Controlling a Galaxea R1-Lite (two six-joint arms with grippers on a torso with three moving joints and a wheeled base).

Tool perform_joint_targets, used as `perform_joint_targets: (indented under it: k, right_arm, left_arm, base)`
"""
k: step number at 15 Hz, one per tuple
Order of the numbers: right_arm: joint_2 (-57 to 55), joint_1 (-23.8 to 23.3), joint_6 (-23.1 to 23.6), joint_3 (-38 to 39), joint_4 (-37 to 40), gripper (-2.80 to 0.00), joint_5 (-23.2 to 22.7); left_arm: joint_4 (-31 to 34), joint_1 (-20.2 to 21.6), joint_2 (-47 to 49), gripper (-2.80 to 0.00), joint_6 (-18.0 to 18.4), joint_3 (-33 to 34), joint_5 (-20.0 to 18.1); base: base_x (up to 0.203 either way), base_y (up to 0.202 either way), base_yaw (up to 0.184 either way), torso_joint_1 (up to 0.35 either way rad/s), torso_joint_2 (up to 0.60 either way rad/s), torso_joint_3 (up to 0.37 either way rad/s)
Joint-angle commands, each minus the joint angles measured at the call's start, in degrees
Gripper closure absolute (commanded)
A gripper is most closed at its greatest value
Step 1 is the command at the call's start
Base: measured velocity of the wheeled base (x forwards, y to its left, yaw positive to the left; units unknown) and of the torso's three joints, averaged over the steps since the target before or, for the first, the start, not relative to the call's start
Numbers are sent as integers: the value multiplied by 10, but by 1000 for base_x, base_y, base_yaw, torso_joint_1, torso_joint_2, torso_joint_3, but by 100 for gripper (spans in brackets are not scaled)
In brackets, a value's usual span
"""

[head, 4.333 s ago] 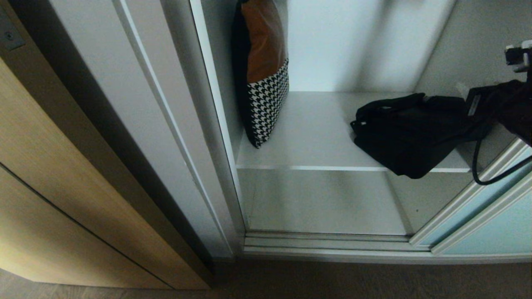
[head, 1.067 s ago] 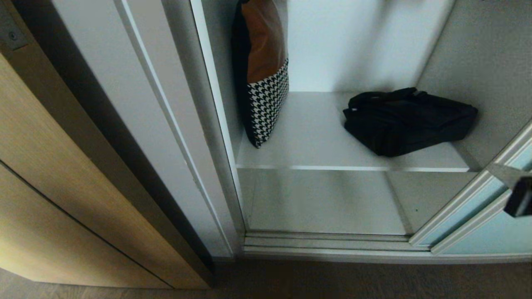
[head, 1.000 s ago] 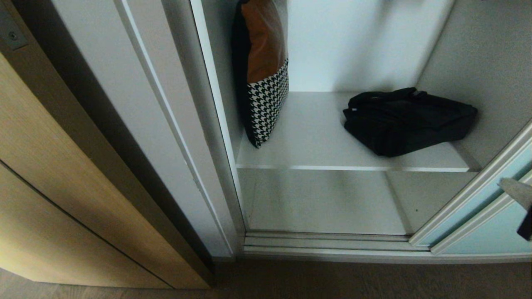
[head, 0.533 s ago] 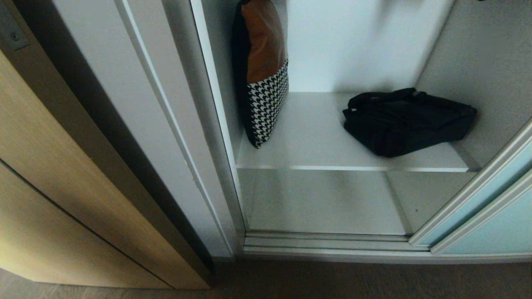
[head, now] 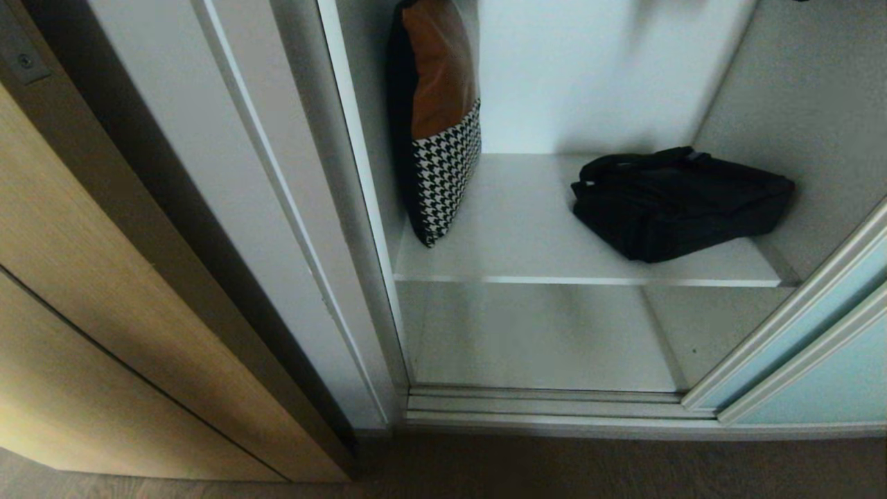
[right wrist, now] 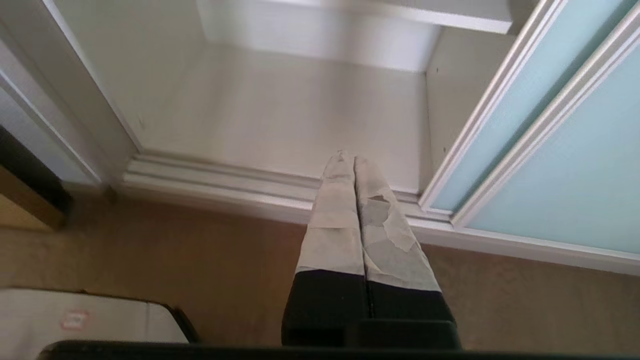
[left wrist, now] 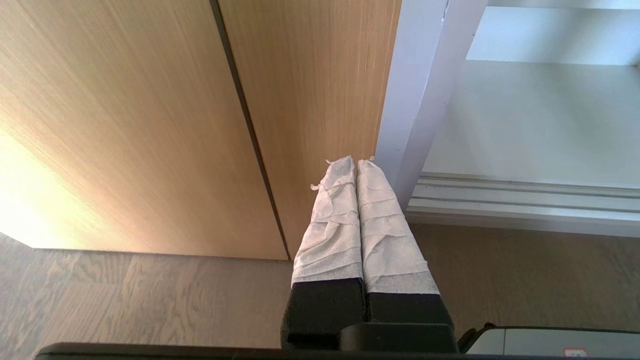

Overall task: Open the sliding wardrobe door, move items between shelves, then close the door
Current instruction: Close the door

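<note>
A wardrobe stands open, seen from above and in front. Its sliding door (head: 824, 360), pale aqua frosted glass in a thin silver frame, is pushed aside at about 4 o'clock in the head view, leaving the middle bay uncovered.

Inside are grey-white boards between matching walls. On the upper shelf (head: 527, 229) a black bag (head: 682, 201) lies flat at about 2 o'clock, close to the right inner wall. A cushion (head: 436, 118), rust-orange on top and black-and-white houndstooth below, stands on edge at 12 o'clock, leaning on the left inner wall. Bag and cushion are well apart, with bare shelf between them. The lower shelf (head: 540, 339) sits just behind the silver floor track (head: 547, 405).

At 9 o'clock a light wood cabinet front (head: 104, 312) meets the wardrobe's white side post (head: 229, 173). A dark wood floor (head: 554, 471) runs along the near edge, at 6 o'clock.

Neither arm shows in the head view. In the left wrist view the left gripper (left wrist: 357, 162) hangs low over the floor, its two paper-wrapped fingers (left wrist: 332, 220) pressed together and holding nothing, tips pointing at the cabinet front beside the side post. In the right wrist view the right gripper (right wrist: 347, 157) also hangs over the floor, taped fingers (right wrist: 337, 220) pressed together and empty, tips pointing at the track with the door just beside them.
</note>
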State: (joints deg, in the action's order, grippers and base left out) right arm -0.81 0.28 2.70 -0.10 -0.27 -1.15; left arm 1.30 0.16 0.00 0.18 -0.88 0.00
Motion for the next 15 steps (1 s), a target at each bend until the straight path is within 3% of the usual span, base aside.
perform_joint_targets:
  k: [1, 15]
  right_arm:
    - [9, 1, -2, 1, 4, 0, 0]
    - [9, 1, -2, 1, 4, 0, 0]
  left_arm:
    - [0, 0, 1, 0, 0, 0, 0]
    - [-13, 0, 1, 0, 1, 5, 1]
  base:
    - [0, 0, 0, 0, 0, 0]
    - [0, 0, 0, 0, 0, 0]
